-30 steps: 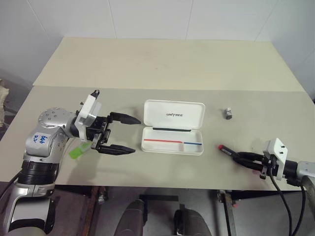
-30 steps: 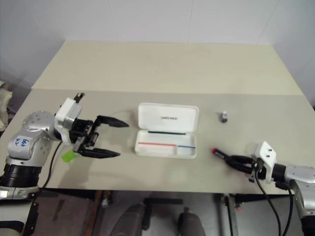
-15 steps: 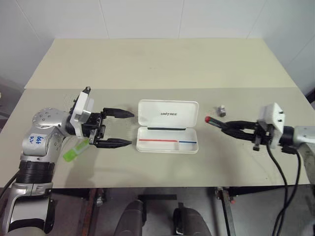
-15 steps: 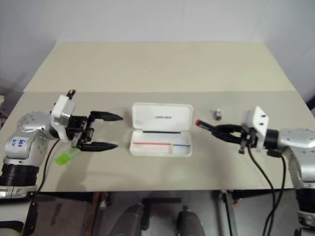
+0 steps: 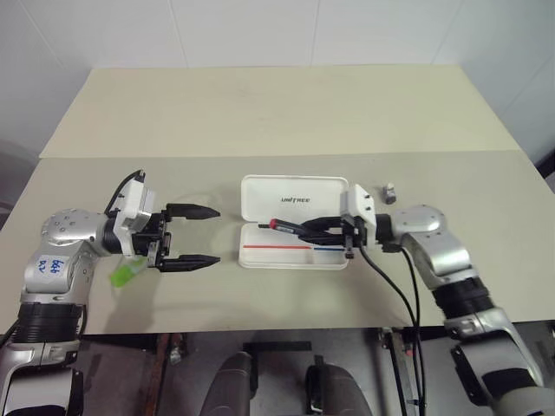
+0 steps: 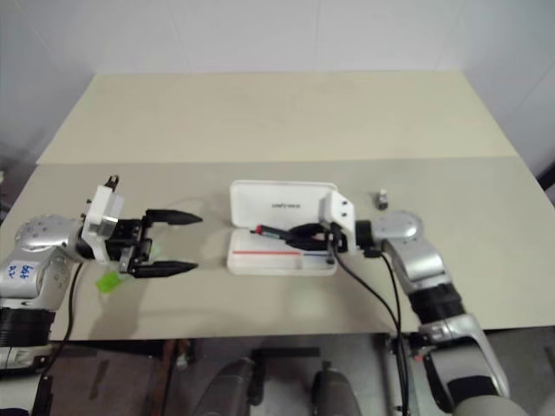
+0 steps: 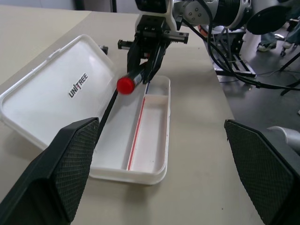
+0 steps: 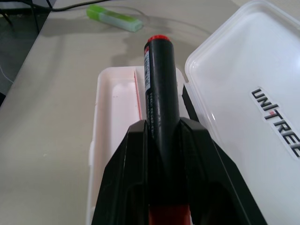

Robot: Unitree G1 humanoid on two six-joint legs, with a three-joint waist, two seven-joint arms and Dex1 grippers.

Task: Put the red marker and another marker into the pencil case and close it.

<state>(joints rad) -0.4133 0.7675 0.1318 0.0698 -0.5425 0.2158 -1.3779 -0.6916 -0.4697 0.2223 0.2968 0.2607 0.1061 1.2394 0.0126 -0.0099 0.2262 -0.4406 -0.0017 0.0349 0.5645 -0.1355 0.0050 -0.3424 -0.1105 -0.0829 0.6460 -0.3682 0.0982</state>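
The white pencil case [image 5: 260, 195] lies open in the middle of the table, lid flat toward the far side, a red-and-blue stripe in its tray [image 5: 277, 259]. My right gripper [image 5: 305, 230] is shut on the red marker [image 5: 276, 224] and holds it level just above the tray, pointing toward my left side. The right wrist view shows the marker's black barrel [image 8: 161, 89] between the fingers over the tray. My left gripper [image 5: 198, 236] stands open to the left of the case with nothing in it. The lime-green marker [image 5: 124, 274] lies on the table beside my left hand.
A small grey and black object [image 5: 388, 191] sits on the table just right of the case's lid. A second tabletop [image 5: 277, 108] joins on at the far side. The near table edge [image 5: 277, 328] runs close below the case.
My right arm has swung from the table's right side to the left, carrying the red marker to above the case's tray. My left gripper has drawn back a little from the case.
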